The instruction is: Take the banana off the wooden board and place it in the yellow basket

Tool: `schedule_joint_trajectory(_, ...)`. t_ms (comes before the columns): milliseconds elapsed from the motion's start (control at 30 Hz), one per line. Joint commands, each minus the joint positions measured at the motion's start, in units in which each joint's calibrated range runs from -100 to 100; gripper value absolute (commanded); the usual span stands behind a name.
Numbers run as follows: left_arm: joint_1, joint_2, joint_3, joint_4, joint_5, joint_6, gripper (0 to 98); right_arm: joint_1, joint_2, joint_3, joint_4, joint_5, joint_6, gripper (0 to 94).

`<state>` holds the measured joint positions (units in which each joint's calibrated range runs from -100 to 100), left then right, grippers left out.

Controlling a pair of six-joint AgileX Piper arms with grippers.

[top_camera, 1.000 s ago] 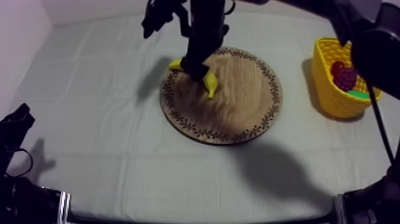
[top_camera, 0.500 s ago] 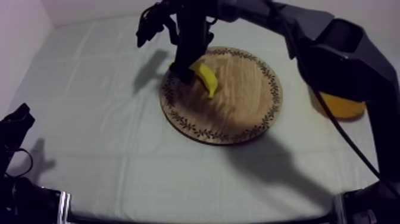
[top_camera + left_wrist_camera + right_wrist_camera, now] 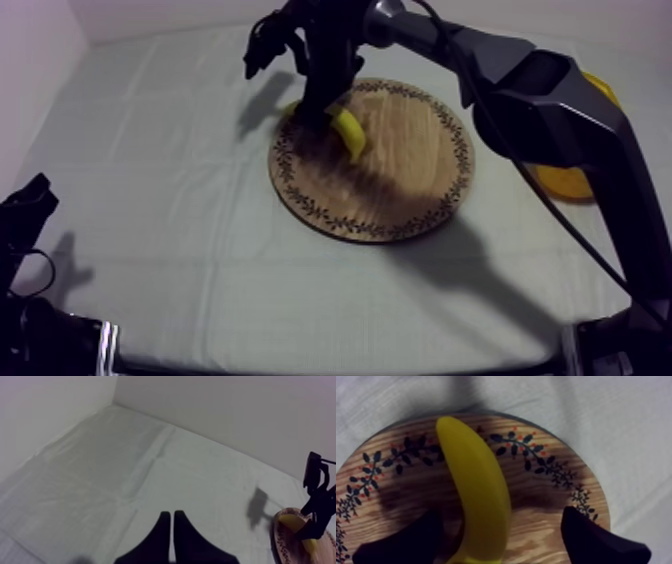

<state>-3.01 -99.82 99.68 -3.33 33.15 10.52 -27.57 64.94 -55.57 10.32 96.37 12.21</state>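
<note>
Banana (image 3: 478,491), likely light, stiff and slick, lies on board (image 3: 546,523) between parted fingers of right gripper (image 3: 501,521), best pinched mid-body; left gripper (image 3: 171,517) clenched empty.

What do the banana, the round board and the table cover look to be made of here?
Banana: likely smooth plastic, evenly yellow with a soft sheen. Board: wood, by its visible grain, matte, with a printed or painted leaf pattern along the rim. Table cover: grey-white cloth, matte, with fold creases.
</note>
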Motion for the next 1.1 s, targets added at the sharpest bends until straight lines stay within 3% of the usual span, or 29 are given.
schedule_joint_trajectory(0, 0.01, 0.00, -0.01, -0.02, -0.01, 0.01, 0.1, 0.08, 0.04, 0.07, 0.04, 0.00, 0.10, 71.1)
schedule_joint_trajectory(600, 0.01, 0.00, -0.01, -0.02, -0.01, 0.00, 0.1, 0.16, -1.22, 4.78, -0.47, 0.00, 1.20, 16.3)
schedule_joint_trajectory(767, 0.01, 0.00, -0.01, -0.02, -0.01, 0.00, 0.1, 0.05, -2.61, 5.96, -0.38, -0.31, 1.17, 11.5)
schedule_joint_trajectory(1067, 0.01, 0.00, -0.01, -0.02, -0.01, 0.01, 0.1, -0.03, -9.78, 9.85, 0.31, -0.95, 0.36, 11.4)
